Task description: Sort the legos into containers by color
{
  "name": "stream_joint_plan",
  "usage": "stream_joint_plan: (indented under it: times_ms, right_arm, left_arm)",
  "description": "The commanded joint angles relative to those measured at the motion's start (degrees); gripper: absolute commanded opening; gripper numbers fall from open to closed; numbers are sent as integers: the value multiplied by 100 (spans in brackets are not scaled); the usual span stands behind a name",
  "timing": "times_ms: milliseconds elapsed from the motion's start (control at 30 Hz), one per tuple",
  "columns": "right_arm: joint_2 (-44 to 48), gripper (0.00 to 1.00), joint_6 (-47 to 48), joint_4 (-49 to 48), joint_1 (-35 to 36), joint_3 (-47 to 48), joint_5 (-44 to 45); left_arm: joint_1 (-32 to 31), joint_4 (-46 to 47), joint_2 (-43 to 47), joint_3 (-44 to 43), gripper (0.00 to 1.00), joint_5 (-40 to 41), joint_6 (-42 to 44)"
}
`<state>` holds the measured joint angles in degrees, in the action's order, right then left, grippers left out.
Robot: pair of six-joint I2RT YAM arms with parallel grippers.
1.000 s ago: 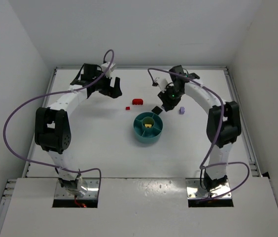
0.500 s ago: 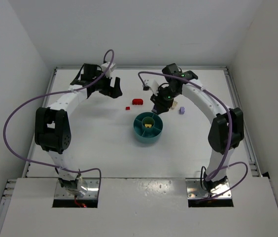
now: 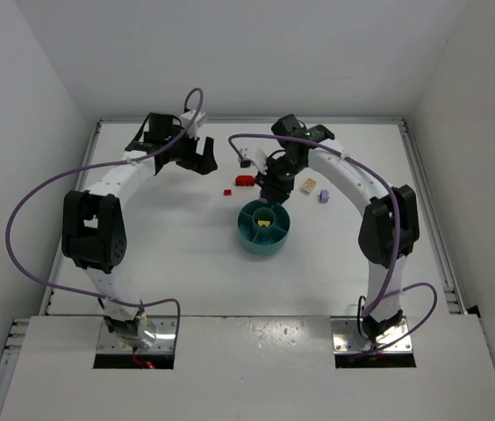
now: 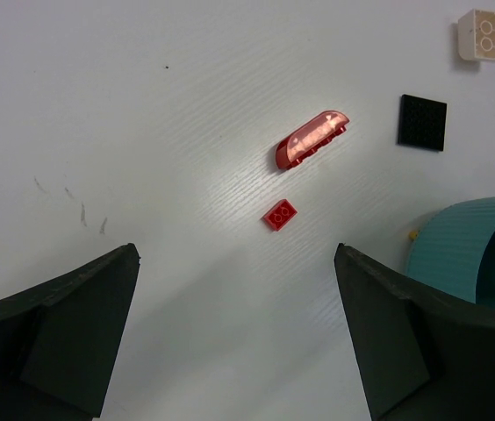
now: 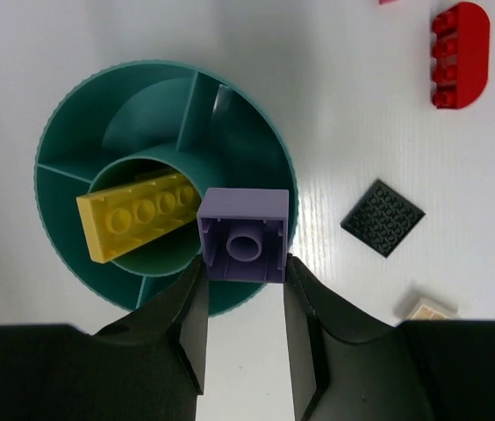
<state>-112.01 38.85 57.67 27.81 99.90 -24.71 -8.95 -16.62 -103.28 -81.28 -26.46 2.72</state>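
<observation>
My right gripper (image 5: 244, 263) is shut on a purple brick (image 5: 244, 232) and holds it over the rim of the teal dish (image 5: 63, 140). In the top view this gripper (image 3: 269, 188) hangs at the far edge of the dish (image 3: 252, 239). A yellow brick (image 5: 138, 216) lies in the dish's central cup. A red curved brick (image 5: 458, 54), a black plate (image 5: 383, 217) and a tan brick (image 5: 427, 309) lie on the table. My left gripper (image 4: 239, 333) is open and empty, short of a small red brick (image 4: 280, 214) and the red curved brick (image 4: 312, 139).
A second lavender brick (image 3: 324, 196) and the tan brick (image 3: 309, 185) lie right of the right gripper. The small red brick (image 3: 227, 191) lies left of the red curved brick (image 3: 245, 181). A tiny yellow bit (image 4: 413, 234) sits by the dish wall (image 4: 467, 254).
My right gripper has swung left with the purple brick, from near the lavender brick to over the dish's far rim. The tan brick now shows. The left arm has not moved.
</observation>
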Motion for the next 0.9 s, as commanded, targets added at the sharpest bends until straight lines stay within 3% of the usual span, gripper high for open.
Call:
stream_joint_plan:
  times_ms: [0,267,500,800,867]
  right_arm:
    - [-129,11,228,25,119,214,-183]
    - [-252,16,360,192,225,267,-131]
    - [-313,42,360,192,225,320,-78]
    - [-24,52,27,-176,225,206,-25]
    - [29,52,-516,-431,110,206,27]
  left_arm:
    - [25,124,195,-81,100,9,-26]
    - [25,124,195,-81,100,9,-26]
    - [25,124,195,-81,100,9,-26]
    - [25,176,89,-81,100,9,-26]
    - [25,177,89,-81,100,9,-26]
